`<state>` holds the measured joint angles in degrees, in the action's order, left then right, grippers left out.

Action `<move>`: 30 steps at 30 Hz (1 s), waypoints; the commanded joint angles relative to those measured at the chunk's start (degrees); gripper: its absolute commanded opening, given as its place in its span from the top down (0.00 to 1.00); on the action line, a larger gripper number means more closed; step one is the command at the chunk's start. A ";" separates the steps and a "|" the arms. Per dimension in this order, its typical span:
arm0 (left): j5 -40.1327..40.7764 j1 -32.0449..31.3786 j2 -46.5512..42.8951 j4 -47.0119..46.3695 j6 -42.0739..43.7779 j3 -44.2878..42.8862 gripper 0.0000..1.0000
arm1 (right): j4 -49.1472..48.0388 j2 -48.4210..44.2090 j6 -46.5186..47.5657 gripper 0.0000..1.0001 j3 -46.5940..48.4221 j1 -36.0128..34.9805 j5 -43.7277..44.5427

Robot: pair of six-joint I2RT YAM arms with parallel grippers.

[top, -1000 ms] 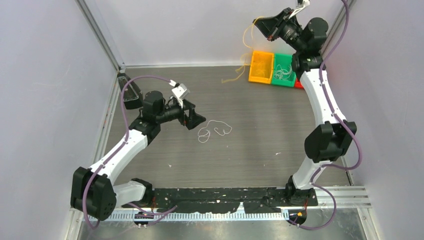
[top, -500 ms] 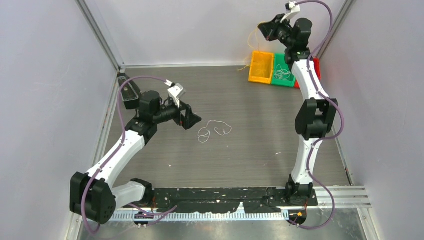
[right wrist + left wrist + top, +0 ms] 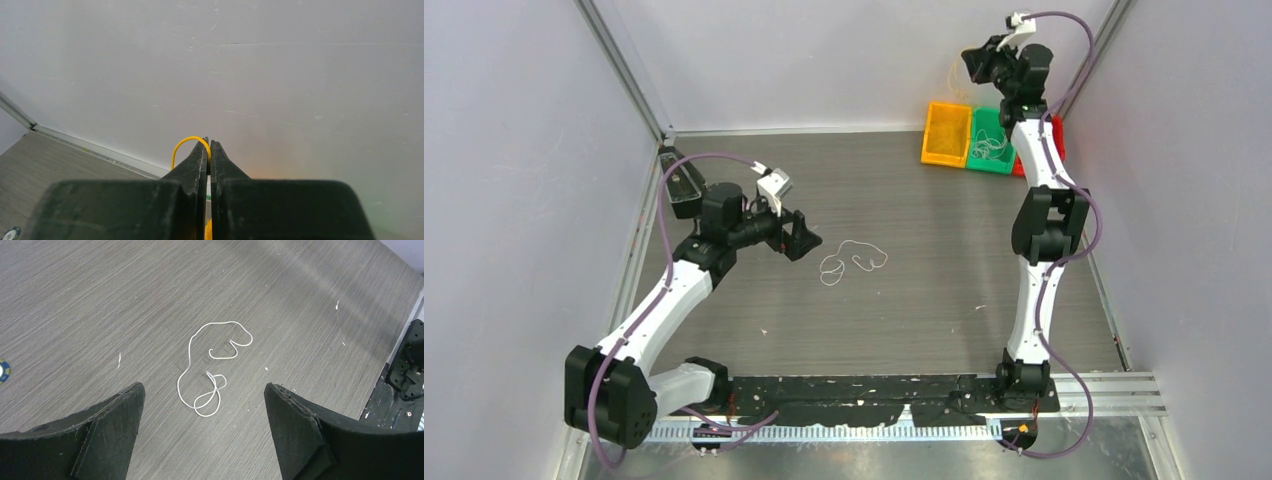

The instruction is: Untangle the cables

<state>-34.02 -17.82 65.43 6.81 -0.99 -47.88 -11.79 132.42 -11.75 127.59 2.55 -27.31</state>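
Grey wood-grain table (image 3: 944, 300), pale walls all round. My left gripper (image 3: 809, 238) hovered over the left half of the table, fingers (image 3: 100, 430) spread wide with nothing between them. White cable (image 3: 212, 367) lay flat on the table just ahead of those fingers, centred on the gap in the wrist view and touching neither one. From the top view it sat just to the right of the left gripper, near but apart. It was one thin strand. It had a big open curl at the far end, a hooked end tucked inside that curl, and a small double loop at the near end where the strand crossed itself.

My right gripper (image 3: 976, 66) was raised high at the far right, near the back wall (image 3: 300, 75), well apart from the white cable. Its fingertips (image 3: 196, 159) were pressed together, clamped on a yellow cable (image 3: 187, 142). A short yellow arc stuck out past the tips and bent left, and more yellow showed under the tips. In the top view a faint yellow strand hung below that gripper above the orange bin (image 3: 946, 135); I couldn't tell whether its lower end reached the bin. Green bin (image 3: 991, 142) sat right beside the orange one, with pale cables (image 3: 986, 150) curled inside. Red bin (image 3: 1054, 132) beyond it was mostly hidden by the right arm.
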 commanded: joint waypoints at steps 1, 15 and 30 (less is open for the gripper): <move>0.31 0.59 0.64 0.87 0.73 -3.06 0.09 | -3.87 2.05 5.08 0.95 3.48 -0.44 3.70; 0.02 1.56 1.78 2.00 0.73 -3.67 0.09 | 1.29 6.06 7.86 0.95 0.06 -1.90 5.43; 1.45 2.33 1.06 3.11 2.53 -2.53 0.09 | 18.36 6.84 36.30 0.88 -3.07 -5.04 14.31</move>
<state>-32.99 -15.97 67.16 10.15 0.62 -49.47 2.09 139.41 15.44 123.74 -0.56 -15.64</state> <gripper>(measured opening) 0.910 0.091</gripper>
